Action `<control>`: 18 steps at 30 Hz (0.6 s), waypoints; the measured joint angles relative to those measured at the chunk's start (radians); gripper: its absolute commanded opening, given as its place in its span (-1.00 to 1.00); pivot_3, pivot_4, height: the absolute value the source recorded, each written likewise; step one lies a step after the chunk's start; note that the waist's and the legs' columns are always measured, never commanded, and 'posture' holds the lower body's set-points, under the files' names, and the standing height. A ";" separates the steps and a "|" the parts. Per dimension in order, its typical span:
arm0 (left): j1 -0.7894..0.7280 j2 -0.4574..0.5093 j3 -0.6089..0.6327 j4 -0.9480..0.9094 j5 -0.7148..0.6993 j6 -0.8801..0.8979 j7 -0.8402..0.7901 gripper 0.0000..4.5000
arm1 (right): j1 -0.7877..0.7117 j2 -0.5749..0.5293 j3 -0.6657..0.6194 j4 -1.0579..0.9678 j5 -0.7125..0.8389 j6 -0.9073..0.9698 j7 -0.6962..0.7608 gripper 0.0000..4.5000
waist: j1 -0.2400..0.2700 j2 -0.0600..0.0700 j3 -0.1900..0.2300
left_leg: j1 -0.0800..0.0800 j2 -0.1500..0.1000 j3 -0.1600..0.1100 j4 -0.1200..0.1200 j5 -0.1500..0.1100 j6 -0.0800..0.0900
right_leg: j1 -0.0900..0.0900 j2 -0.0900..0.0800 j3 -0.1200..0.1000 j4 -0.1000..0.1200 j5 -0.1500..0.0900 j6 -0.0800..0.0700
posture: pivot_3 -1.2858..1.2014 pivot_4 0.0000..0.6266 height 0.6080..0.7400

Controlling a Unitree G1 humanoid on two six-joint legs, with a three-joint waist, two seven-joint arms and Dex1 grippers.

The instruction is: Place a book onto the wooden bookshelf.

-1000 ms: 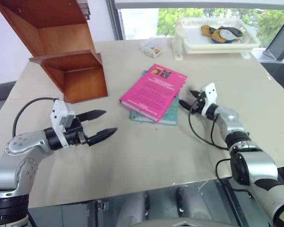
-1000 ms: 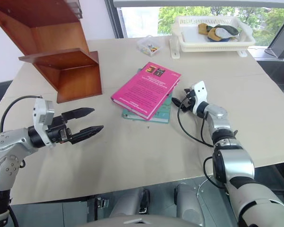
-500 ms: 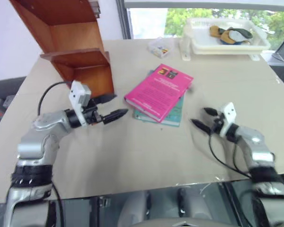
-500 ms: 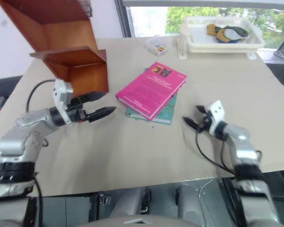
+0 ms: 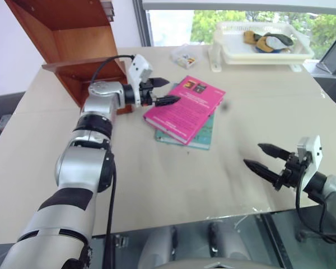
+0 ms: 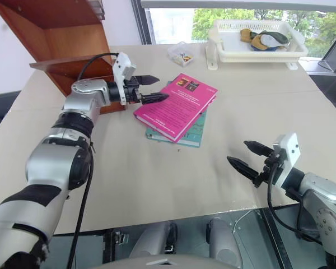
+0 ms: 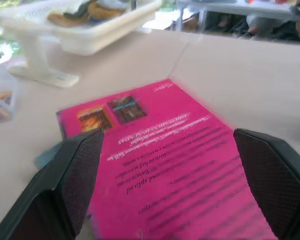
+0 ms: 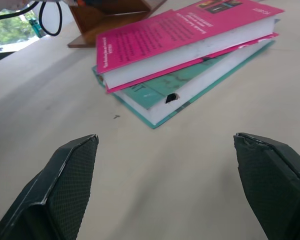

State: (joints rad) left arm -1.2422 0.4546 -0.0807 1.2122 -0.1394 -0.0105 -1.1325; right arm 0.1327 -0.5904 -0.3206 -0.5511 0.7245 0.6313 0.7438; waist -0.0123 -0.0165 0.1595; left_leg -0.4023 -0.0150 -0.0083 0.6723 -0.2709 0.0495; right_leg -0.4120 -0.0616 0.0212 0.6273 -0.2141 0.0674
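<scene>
2 arms: left gripper stretched over the book's shelf-side edge, fingers apart; right gripper apart over bare table.

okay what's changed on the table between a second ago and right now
The left gripper reached forward, open, to the pink book's near-shelf edge. The right gripper drew back from it toward the table's front edge, also open. Nothing grasped. Pink book, teal book, wooden bookshelf and basket tray stayed put.

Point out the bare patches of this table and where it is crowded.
Bare: the table's near strip between the pink book and the right gripper, and the right side below the white basket. Crowded: the far left, where the left gripper sits between the wooden bookshelf and the stacked books.
</scene>
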 measured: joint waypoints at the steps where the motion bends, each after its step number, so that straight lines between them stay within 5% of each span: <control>1: -0.011 -0.008 0.000 0.027 0.013 -0.007 0.026 1.00 | 0.007 0.000 -0.001 -0.007 0.000 0.000 -0.008 0.97 | 0.001 0.000 0.000 | -0.001 0.000 0.000 0.000 0.000 0.000 | -0.001 0.000 0.000 0.000 0.000 0.000 | 0.03 -0.52 1.00; 7: -0.034 -0.034 0.002 0.113 0.094 -0.027 0.084 1.00 | 0.046 0.000 -0.004 -0.030 0.001 -0.003 -0.047 0.97 | 0.004 -0.001 0.001 | -0.001 0.000 0.000 0.000 0.000 0.001 | 0.000 -0.002 -0.001 0.000 0.000 0.000 | 0.03 -0.52 1.00; 18: -0.014 0.031 0.010 0.105 0.132 0.032 -0.237 1.00 | 0.032 -0.027 -0.004 -0.024 -0.007 -0.012 -0.054 0.97 | -0.001 -0.002 0.001 | 0.001 0.001 0.000 0.000 0.000 0.001 | 0.000 -0.001 0.000 0.003 0.000 0.000 | 0.03 -0.52 1.00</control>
State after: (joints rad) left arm -1.2563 0.4857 -0.0706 1.3170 -0.0077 0.0217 -1.3691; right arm 0.1648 -0.6176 -0.3241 -0.5747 0.7171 0.6194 0.6902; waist -0.0138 -0.0182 0.1605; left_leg -0.4014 -0.0144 -0.0081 0.6726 -0.2713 0.0502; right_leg -0.4121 -0.0622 0.0208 0.6298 -0.2143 0.0677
